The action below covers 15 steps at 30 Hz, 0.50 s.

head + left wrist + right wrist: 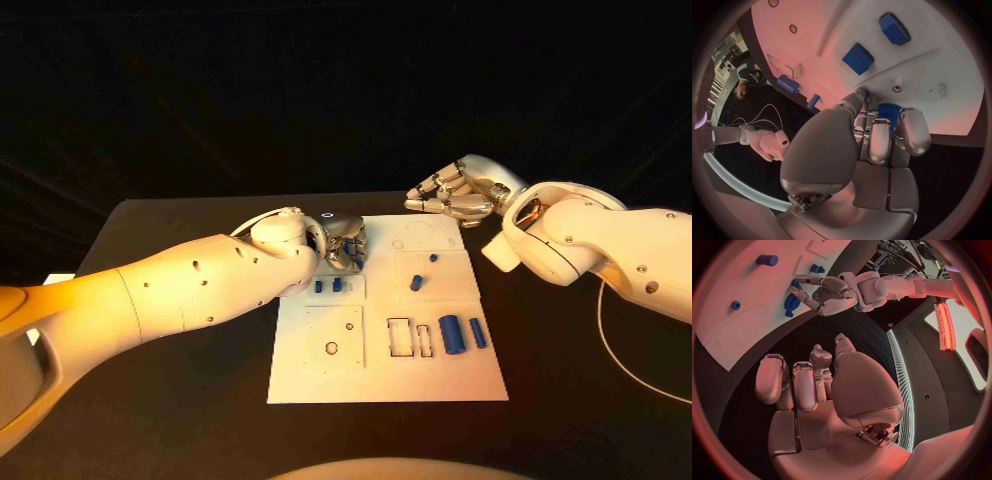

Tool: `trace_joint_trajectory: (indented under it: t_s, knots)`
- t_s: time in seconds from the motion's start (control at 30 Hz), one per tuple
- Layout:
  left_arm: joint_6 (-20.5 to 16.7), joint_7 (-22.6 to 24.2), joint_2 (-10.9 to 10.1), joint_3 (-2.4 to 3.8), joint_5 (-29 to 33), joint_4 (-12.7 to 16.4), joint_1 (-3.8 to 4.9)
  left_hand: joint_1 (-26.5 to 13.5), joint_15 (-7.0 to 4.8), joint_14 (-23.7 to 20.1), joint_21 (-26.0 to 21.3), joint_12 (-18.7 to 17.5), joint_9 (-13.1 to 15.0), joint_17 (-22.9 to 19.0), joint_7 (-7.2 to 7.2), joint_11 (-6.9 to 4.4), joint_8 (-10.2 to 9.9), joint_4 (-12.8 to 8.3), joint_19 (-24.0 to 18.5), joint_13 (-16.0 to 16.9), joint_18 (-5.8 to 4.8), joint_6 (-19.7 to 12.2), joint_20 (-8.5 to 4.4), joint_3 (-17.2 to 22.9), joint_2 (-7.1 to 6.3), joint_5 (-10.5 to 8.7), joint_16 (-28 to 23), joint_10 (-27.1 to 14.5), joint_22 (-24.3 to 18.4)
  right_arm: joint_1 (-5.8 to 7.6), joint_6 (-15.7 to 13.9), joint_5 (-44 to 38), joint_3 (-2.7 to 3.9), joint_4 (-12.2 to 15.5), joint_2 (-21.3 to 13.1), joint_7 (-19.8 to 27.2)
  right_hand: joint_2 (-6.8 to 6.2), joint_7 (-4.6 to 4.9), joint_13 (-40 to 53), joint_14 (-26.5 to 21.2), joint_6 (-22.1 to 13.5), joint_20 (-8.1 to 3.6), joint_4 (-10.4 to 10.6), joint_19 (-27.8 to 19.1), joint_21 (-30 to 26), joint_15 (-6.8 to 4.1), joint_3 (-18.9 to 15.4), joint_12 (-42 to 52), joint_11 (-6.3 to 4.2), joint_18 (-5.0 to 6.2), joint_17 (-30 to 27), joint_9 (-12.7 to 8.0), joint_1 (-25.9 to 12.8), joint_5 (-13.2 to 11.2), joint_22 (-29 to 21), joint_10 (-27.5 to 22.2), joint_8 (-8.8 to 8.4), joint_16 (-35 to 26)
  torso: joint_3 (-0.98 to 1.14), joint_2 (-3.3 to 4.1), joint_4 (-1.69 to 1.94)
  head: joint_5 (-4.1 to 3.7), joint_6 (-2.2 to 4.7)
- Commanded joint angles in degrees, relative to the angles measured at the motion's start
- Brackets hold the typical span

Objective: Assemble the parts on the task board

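The silver left hand has its fingers closed around a small blue plastic part, held just over the white task board. It should probably lower slowly and keep the part straight over its slot. The silver right hand sits curled and empty, well beyond the board's far edge.

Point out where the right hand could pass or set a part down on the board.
Free: the task board's near strip below the rectangular slots, and the black table beside the two blue cylinders. Crowded: the far left corner, where the left hand holds a blue part above two small blue blocks.
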Motion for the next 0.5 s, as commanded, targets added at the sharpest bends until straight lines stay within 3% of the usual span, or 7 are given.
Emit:
trace_joint_trajectory:
  t_s: [0.03, 0.27, 0.5]
  knots:
    - [2.1, -0.3, 0.3, -0.08, -0.3, -0.1, -0.20, 0.2, -0.59, 0.9, 0.5, -0.7, -0.1, 0.1, -0.03, -0.01, -0.4, -0.1, 0.4, -0.1, -0.84, 0.8, -0.24, 1.1, 0.05, -0.17, 0.3, 0.9, 0.9, -0.03, 0.8, -0.7, 0.01, 0.1, 0.1, 0.5, 0.30, 0.04, 0.0, 2.9, 0.5, 0.06, 0.0, -0.2, -0.3, -0.34, -0.2, 0.3, 0.15, 0.68, 0.0, 0.0, -0.1, 0.2, 0.0, -0.3, -0.22, -0.3, 0.00, -0.02, 0.06, 0.04, -0.07]
    - [1.2, 0.6, 0.4, -0.08, -0.3, -0.4, -0.21, 0.9, -1.02, 0.8, 2.1, -1.2, -0.1, -1.0, -0.35, -0.58, 0.0, -1.4, 0.9, 0.2, -1.14, 3.1, -0.58, 3.9, 0.59, -0.57, 0.0, 3.4, 2.3, -0.03, 0.8, -0.8, 0.01, 0.1, 0.1, 0.5, 0.30, 0.04, 0.0, 2.9, 0.5, 0.06, 0.0, -0.2, -0.3, -0.34, -0.2, 0.3, 0.15, 0.68, 0.0, 0.0, -0.1, 0.2, 0.0, -0.3, -0.22, -0.3, -0.01, -0.01, 0.07, 0.02, -0.04]
    - [-2.3, 1.1, -0.1, 0.18, 0.2, 0.1, -0.37, 0.3, -1.38, 1.0, 3.8, -2.2, -0.2, -1.8, -0.50, -0.97, -0.1, -2.8, 1.5, 0.5, -1.48, 4.8, -0.99, 6.1, 0.41, -0.62, 0.0, 5.3, 3.7, -0.02, 0.8, -0.8, 0.01, 0.0, 0.3, 0.5, 0.46, 0.03, 0.0, 2.9, 0.5, 0.06, -0.1, -0.2, -0.4, -0.35, -0.2, 0.4, 0.14, 0.69, 0.0, 0.0, 0.1, 0.3, 0.0, -0.3, -0.21, -0.3, -0.04, 0.01, -0.03, 0.03, 0.08]
